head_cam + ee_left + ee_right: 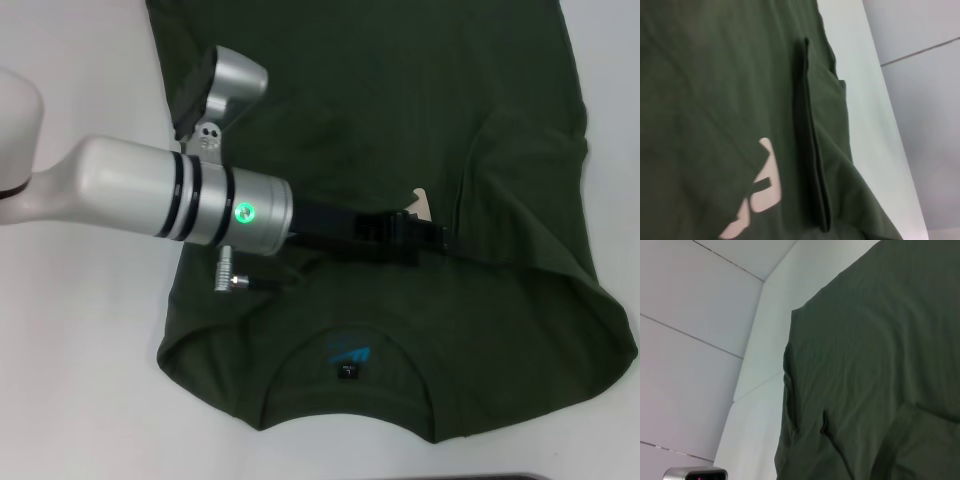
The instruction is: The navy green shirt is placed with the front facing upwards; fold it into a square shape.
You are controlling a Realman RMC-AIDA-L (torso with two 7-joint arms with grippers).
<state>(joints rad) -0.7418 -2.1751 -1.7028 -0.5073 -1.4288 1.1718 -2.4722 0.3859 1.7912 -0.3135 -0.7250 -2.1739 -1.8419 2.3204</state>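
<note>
- Navy green shirt (420, 120) lies spread on the white table (70, 400), collar toward the robot; teal print (350, 348) and black neck tag (347, 372) sit inside the neckline.
- Edges: the shirt's left side edge runs under the left arm; bare table lies open to the left of it and along the near collar edge. The right side reaches almost to the border of the head view, with a narrow strip of table beyond.
- A fold of cloth lies across the right half of the shirt, its edge running diagonally toward the near right corner.
- Cut off: the far hem runs out of the head view. Lettering is mostly covered; only a cream fragment (421, 203) shows beside the gripper, and part of a cream letter (762, 187) in the left wrist view.
- Left gripper (425, 238) is low over the shirt's middle, beside the fold edge. Cannot tell whether the fingers are parted or closed; dark against dark cloth.
- Right gripper: not seen in any view; its wrist camera looks onto the shirt's edge (787, 370) and table.
</note>
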